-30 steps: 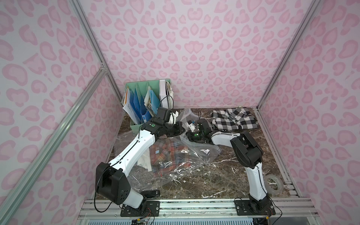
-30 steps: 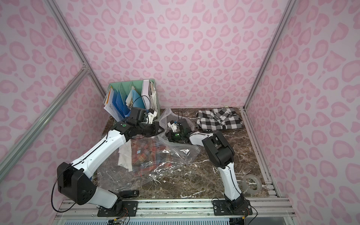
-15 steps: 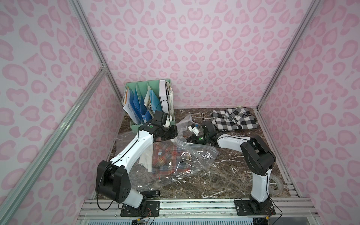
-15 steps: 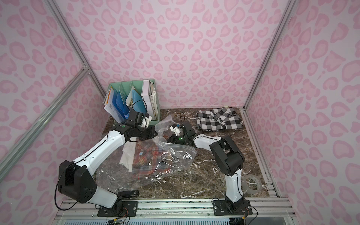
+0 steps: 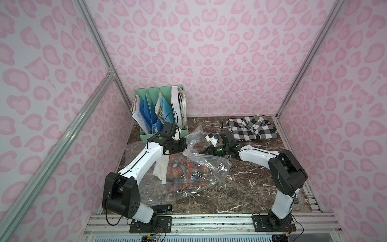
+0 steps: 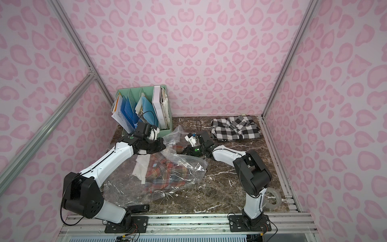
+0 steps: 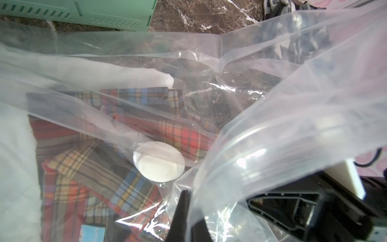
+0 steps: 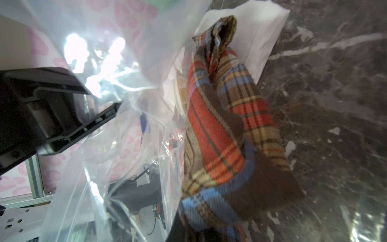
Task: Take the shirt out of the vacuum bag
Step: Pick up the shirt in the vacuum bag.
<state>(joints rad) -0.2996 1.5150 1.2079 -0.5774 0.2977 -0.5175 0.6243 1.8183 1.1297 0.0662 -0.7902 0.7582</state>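
My left pincer (image 7: 185, 199) pinched the vacuum bag (image 5: 209, 165) shut-jawed at its rim to anchor it, so my right pincer (image 5: 205, 149), clamped on the shirt (image 8: 219, 130), could pull.

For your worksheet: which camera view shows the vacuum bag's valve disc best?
Left wrist view: the valve disc is close, clear, over the plaid shirt. Top views: too small to tell. Right wrist view: not visible.
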